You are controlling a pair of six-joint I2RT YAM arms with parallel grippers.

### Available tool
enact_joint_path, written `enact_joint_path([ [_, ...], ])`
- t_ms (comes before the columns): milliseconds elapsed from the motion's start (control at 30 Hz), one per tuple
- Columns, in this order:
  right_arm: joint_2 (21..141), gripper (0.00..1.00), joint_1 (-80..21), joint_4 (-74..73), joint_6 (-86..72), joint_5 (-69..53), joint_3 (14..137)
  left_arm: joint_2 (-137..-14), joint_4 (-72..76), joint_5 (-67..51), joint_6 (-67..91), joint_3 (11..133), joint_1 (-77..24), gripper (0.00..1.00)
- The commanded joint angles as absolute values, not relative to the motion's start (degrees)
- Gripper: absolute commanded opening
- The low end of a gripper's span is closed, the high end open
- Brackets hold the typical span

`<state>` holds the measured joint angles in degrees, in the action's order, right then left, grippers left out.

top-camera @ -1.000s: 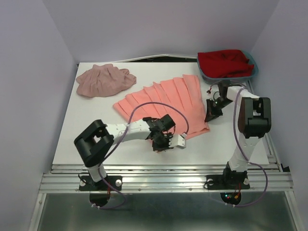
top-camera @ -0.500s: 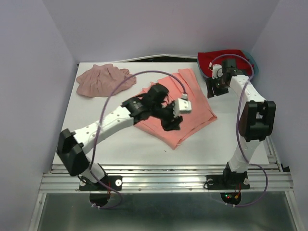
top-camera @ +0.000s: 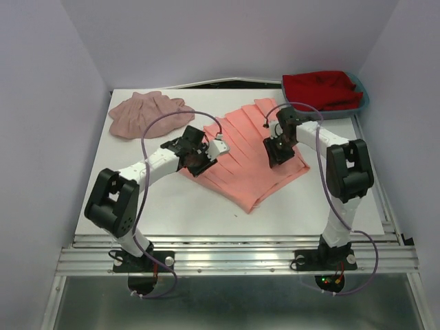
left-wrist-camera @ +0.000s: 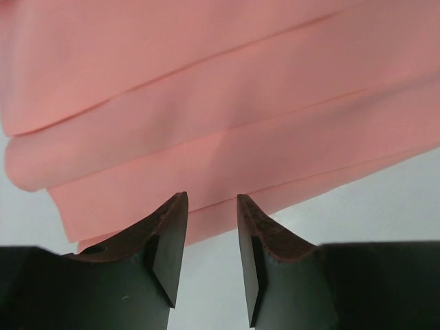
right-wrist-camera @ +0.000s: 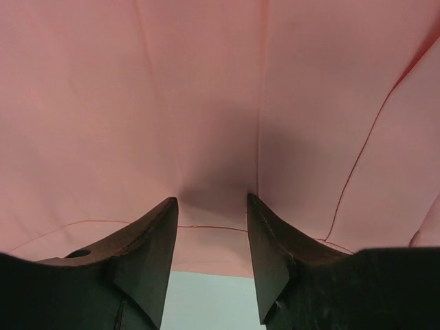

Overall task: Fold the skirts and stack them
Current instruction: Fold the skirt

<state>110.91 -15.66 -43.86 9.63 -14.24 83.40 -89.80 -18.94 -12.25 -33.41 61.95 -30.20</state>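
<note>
The salmon-coral pleated skirt (top-camera: 251, 165) lies spread out in the middle of the white table (top-camera: 172, 203). The smaller mauve-pink skirt (top-camera: 146, 113) lies bunched at the back left, apart from it. My left gripper (top-camera: 199, 160) is low at the coral skirt's left edge. In the left wrist view it (left-wrist-camera: 210, 206) is open and empty, its tips at the edge of the stacked pleats (left-wrist-camera: 220, 110). My right gripper (top-camera: 274, 152) rests on the skirt's right part. In the right wrist view it (right-wrist-camera: 211, 205) is open with flat coral fabric (right-wrist-camera: 206, 103) under its tips.
A blue tray (top-camera: 363, 98) holding red cloth (top-camera: 322, 88) stands at the back right corner. Purple cables loop over both arms. Lilac walls close in the table on three sides.
The coral skirt, spread wide a second ago, still lies spread out, only shifted and turned. Both grippers have opened. The left arm drew back to the skirt's left edge and the right came down from the tray onto the skirt.
</note>
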Motion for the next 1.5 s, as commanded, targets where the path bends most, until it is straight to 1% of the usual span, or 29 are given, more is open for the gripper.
enact_joint_path([
  [0,112.93,0.5,-14.68,-38.77,10.28,-9.15,80.78,-92.36,-13.11,-5.63,-40.33,58.72,-30.06,0.43],
  [100,115.56,0.49,-14.68,-36.57,11.51,-6.68,80.94,-95.61,-12.66,-5.63,-43.23,56.43,-30.32,0.42],
  [167,116.89,0.49,-14.68,-35.69,12.13,-5.54,81.82,-97.29,-13.09,-5.89,-44.99,55.12,-31.02,0.39],
  [300,120.23,0.48,-14.68,-34.28,13.62,-4.31,85.42,-98.26,-12.83,-5.97,-46.23,51.16,-35.85,0.37],
  [400,122.34,0.47,-14.68,-33.84,13.19,-4.83,88.94,-96.51,-13.36,-7.64,-43.25,49.57,-43.22,0.36],
  [433,122.34,0.47,-14.68,-34.62,12.4,-6.14,90.86,-96.16,-14.23,-9.13,-41.76,50.01,-47.68,0.36],
  [533,120.16,0.47,-14.68,-36.38,10.3,-9.39,92.81,-95.28,-16.52,-13.77,-34.03,52.29,-52.55,0.36],
  [567,117.45,0.47,-14.68,-36.73,9.67,-10.36,93.16,-95.1,-17.22,-14.93,-32.19,54.47,-54.21,0.37],
  [633,114.36,0.47,-14.68,-37.7,8.53,-11.85,92.9,-93.61,-19.33,-19.15,-28.57,57.56,-54.93,0.38],
  [667,110.87,0.48,-14.68,-37.62,8.0,-12.04,91.77,-91.86,-19.6,-19.68,-27.69,58.26,-55.45,0.39],
  [800,105.05,0.49,-11.35,-38.23,4.75,-12.57,89.22,-87.47,-21.44,-18.46,-26.45,60.38,-55.2,0.42],
  [833,104.42,0.49,-9.08,-38.67,3.79,-12.66,88.69,-86.41,-21.53,-16.98,-26.28,60.38,-55.02,0.43],
  [900,103.63,0.45,-6.34,-38.85,0.19,-13.44,87.46,-83.08,-21.01,-15.48,-25.84,59.51,-54.15,0.46],
  [967,103.36,0.41,-2.14,-39.99,-3.86,-17.99,85.44,-81.57,-19.87,-12.49,-25.23,58.19,-52.65,0.51],
  [1033,103.19,0.4,-0.53,-41.21,-5.35,-20.29,82.72,-80.51,-18.82,-11.08,-24.61,57.05,-49.86,0.55],
  [1067,102.92,0.4,-0.53,-41.13,-5.62,-22.22,81.4,-80.16,-18.29,-11.25,-23.13,56.69,-48.27,0.59],
  [1100,102.57,0.4,-0.53,-40.61,-6.58,-23.98,78.86,-80.07,-17.67,-12.9,-22.42,56.6,-44.51,0.6],
  [1133,102.57,0.4,-0.53,-40.26,-7.11,-23.99,78.84,-80.16,-17.49,-13.96,-21.8,56.6,-42.47,0.6],
  [1167,102.57,0.4,-0.53,-39.82,-7.21,-25.39,76.31,-80.24,-17.32,-14.67,-21.1,56.78,-40.54,0.61],
  [1267,103.62,0.4,-0.01,-38.67,-8.0,-25.58,73.14,-80.33,-15.47,-16.34,-17.76,57.3,-33.96,0.62],
  [1333,103.89,0.4,0.0,-37.88,-8.17,-25.14,72.08,-80.07,-13.37,-19.15,-14.6,57.31,-30.43,0.63],
  [1400,103.89,0.41,0.0,-37.01,-8.35,-26.01,70.67,-79.98,-12.05,-22.92,-12.58,57.04,-24.37,0.66],
  [1433,104.06,0.41,0.0,-36.48,-8.52,-26.19,70.4,-80.15,-10.91,-27.81,-10.83,57.04,-22.26,0.74],
  [1467,104.32,0.41,0.0,-36.3,-8.79,-26.45,70.14,-80.33,-10.55,-30.21,-10.11,57.04,-20.41,0.92],
])
